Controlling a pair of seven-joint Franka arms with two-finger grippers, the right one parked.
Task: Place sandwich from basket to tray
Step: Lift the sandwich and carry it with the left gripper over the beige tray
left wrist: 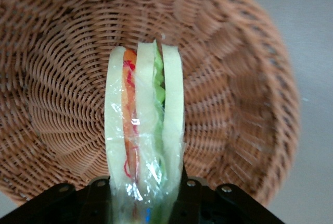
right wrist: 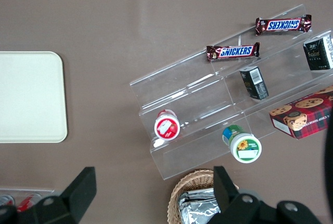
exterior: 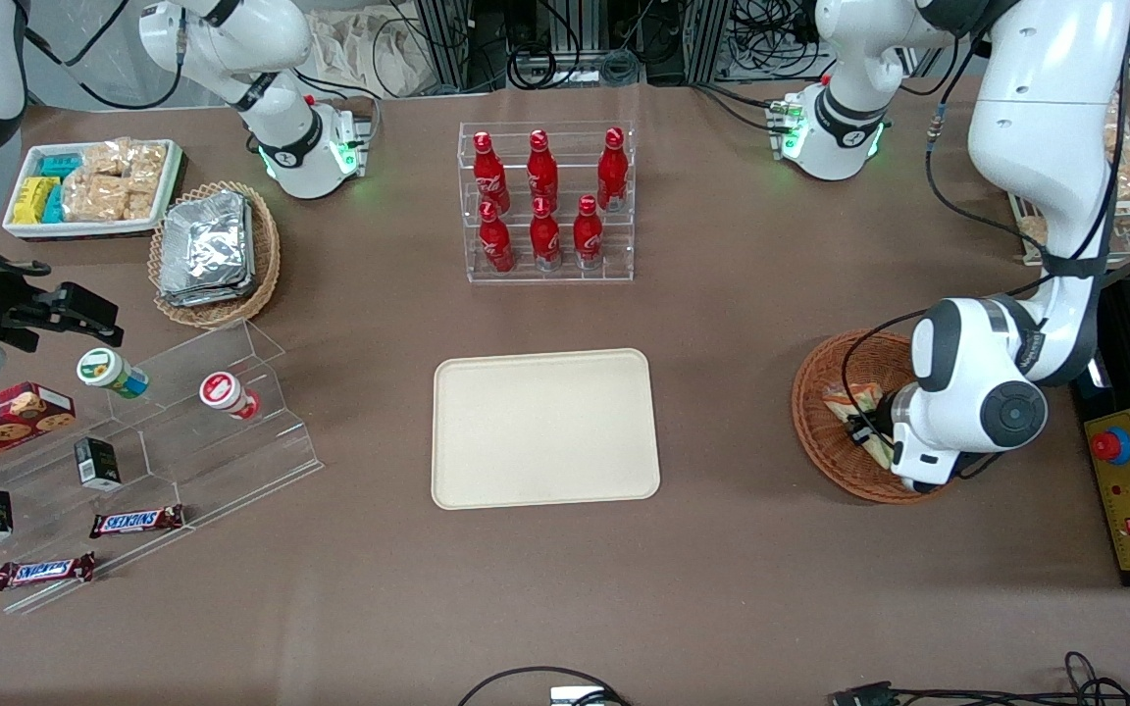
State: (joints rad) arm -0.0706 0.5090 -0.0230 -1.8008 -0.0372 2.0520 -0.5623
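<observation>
- Gripper [left wrist: 145,195] of the working arm: we see it clenched on the sandwich [left wrist: 145,135], one finger against each outer bread face, the wedge standing on edge with its filling layers facing the wrist camera.
- Sandwich position: we place it inside the basket [exterior: 820,431], at or just above the woven floor; we cannot tell whether it has left the weave.
- Tray [exterior: 545,428]: bare, well apart from the basket, toward the table's middle.
- Risk one: the clear wrap looks slick and the bread soft, so we judge that the wedge could slide out during the carry, or be crushed if squeezed harder.
- Risk two: a low sideways move could catch the wedge on the basket's raised rim and drag the light basket along.
- Risk three: released on edge, the wedge may topple, perhaps over the tray's low rim.
- Legible writing: "SNICKERS" on two bars [exterior: 136,521] on the clear stepped stand; the red bottles [exterior: 543,199] carry white script too small to read.
</observation>
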